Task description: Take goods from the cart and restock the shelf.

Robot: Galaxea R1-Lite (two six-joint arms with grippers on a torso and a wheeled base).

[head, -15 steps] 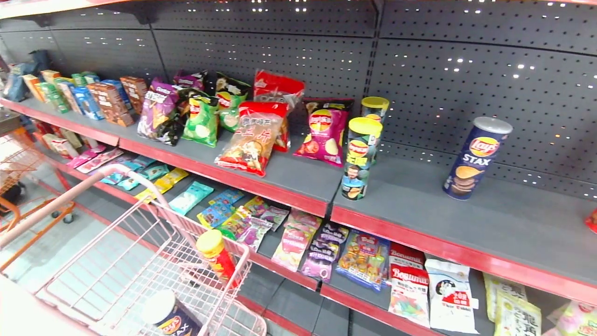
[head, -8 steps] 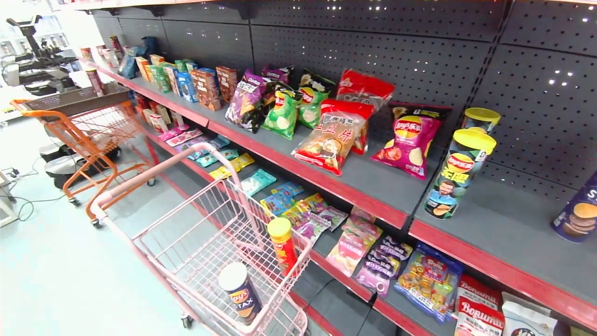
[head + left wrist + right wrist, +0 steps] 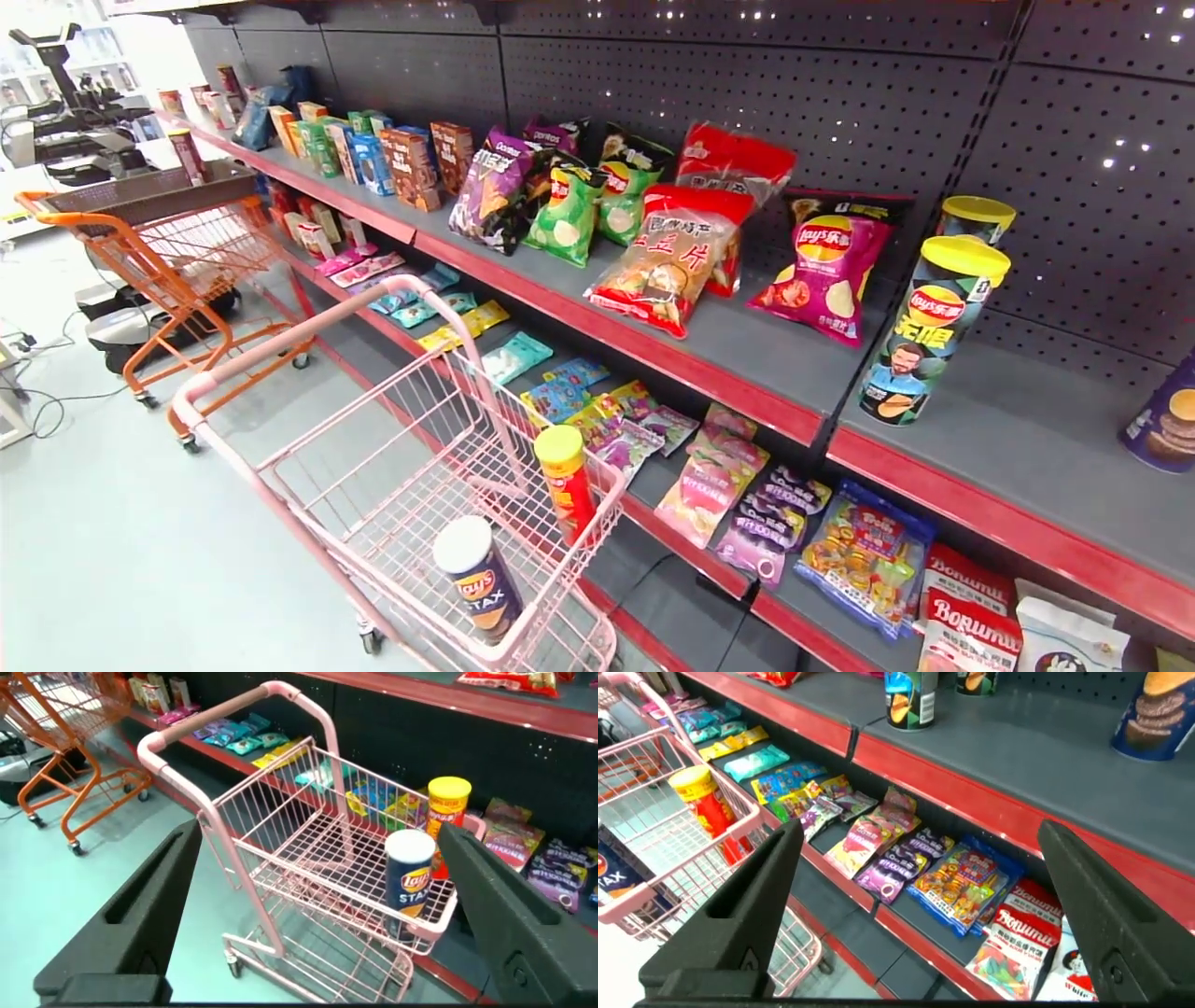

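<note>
Swinging left since a second ago, the head camera now takes in the whole cart, while the goods themselves keep their places. A dark blue cylindrical crisp can with a white lid [image 3: 476,579] stands upright in the near corner of the pink wire cart [image 3: 308,331]. A red crisp can with a yellow lid [image 3: 567,481] stands upright near it, against the cart wall closest to the shelving. The left gripper [image 3: 318,831] points level toward the cart from short of it, released, with nothing between its wide-spread fingers. The right gripper [image 3: 920,831] is likewise released and empty, held back in front of the lower shelf [image 3: 842,917] of flat sweet packets [image 3: 957,882]. On the grey shelf with a red front edge [image 3: 1008,439] above, two green and black cans with yellow lids [image 3: 920,331] stand one behind the other. Another dark blue can [image 3: 1162,420] stands at the view's right edge, and crisp bags [image 3: 822,271] lean further left. An orange wire cart [image 3: 168,233] stands well apart beyond the pink one.
</note>
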